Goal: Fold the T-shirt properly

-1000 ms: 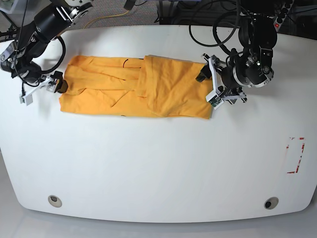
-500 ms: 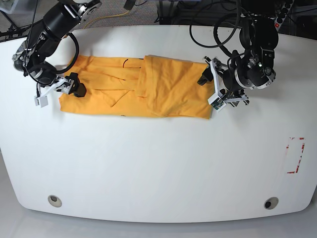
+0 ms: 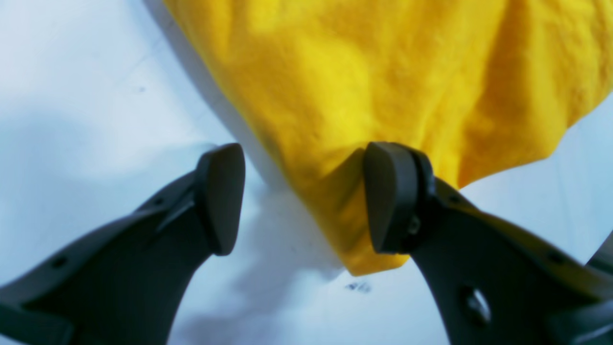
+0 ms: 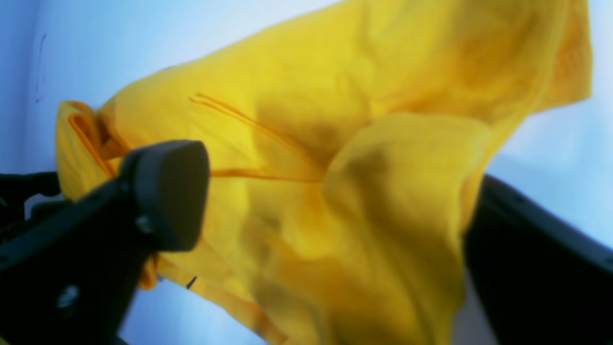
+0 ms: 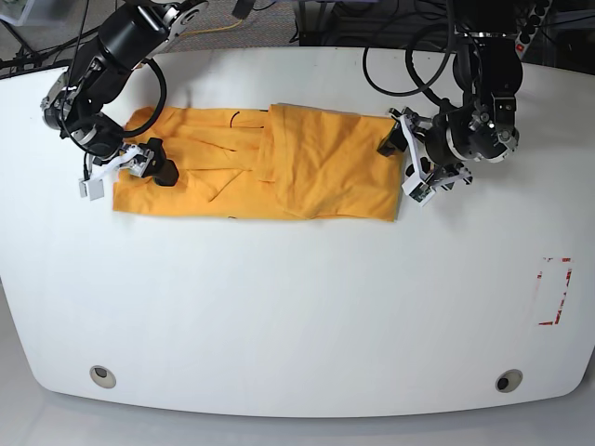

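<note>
While the right gripper stands wide and the left half open, right gripper (image 5: 128,172) straddles T-shirt (image 5: 251,175) edge; left gripper (image 5: 402,167) straddles its corner.

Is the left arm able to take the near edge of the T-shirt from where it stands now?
Probably yes. The left gripper is open, straddling the edge of the T-shirt, and nothing else lies on the table near it.

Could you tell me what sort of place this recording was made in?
Probably a robotics lab or test bench rather than a home. A plain white table carries only an orange-yellow T-shirt, loose black cables hang behind it, and red tape marks sit near one edge.
</note>
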